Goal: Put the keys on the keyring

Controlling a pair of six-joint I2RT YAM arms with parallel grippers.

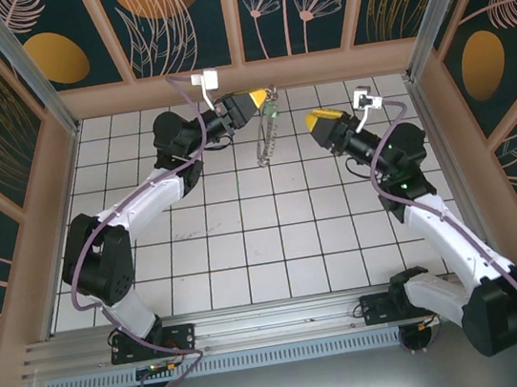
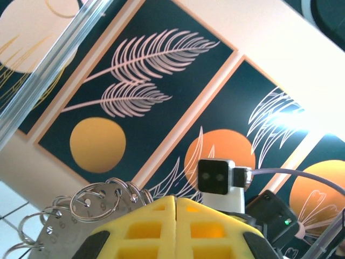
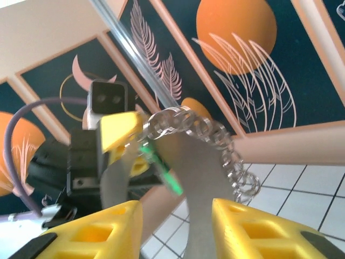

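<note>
One keyring (image 1: 266,140), one green-headed key (image 3: 163,170) — two end effectors: left end effector (image 1: 257,103), right end effector (image 1: 313,120).

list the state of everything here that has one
left gripper, shut on the keyring
keyring, hanging from the left gripper
key, green head against the keyring by the left gripper; threaded or not, cannot tell
right gripper, open, facing the keyring

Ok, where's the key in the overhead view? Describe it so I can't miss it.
Look to the middle of the back wall, where the left hand holds the keyring hanging above the tiles. The key sits at the ring's top beside that hand's yellow tip. It is the only bright green speck against the grey metal.
</note>
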